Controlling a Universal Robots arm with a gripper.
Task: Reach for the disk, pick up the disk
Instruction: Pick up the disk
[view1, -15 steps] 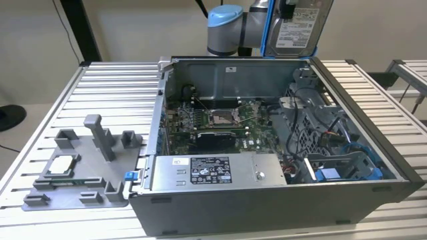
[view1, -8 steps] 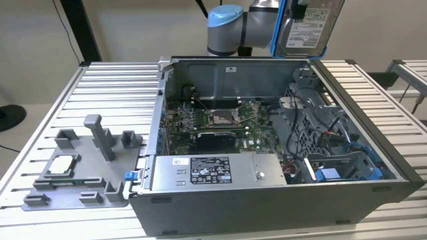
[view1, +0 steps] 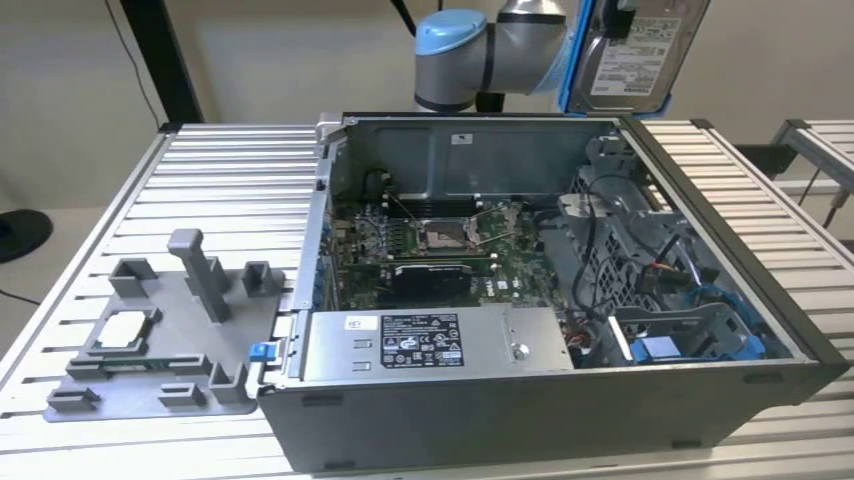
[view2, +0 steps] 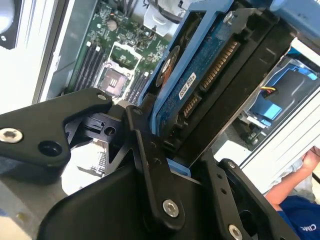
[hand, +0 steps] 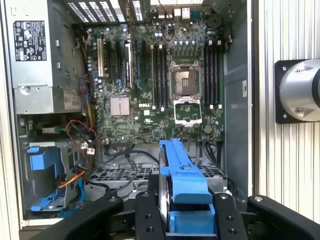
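Note:
The disk (view1: 638, 55) hangs upright above the back right corner of the open computer case (view1: 721, 380), its white label facing the exterior view and its blue frame along the edge. My gripper (hand: 187, 217) is shut on it. In the first wrist view the blue frame of the disk (hand: 181, 167) sticks out between the black fingers (hand: 149, 215), over the motherboard. In the second wrist view the gripper (view2: 180, 157) clamps the disk (view2: 210, 65) from both flat sides, with its blue circuit board and connector showing.
Inside the case lie the motherboard (view1: 427, 235), a grey power supply box (view1: 427, 345) at the front and a blue drive bay (view1: 667, 345) at the exterior view's right. A grey fixture (view1: 167, 335) sits on the slatted table. A person's arm (view2: 295, 180) is nearby.

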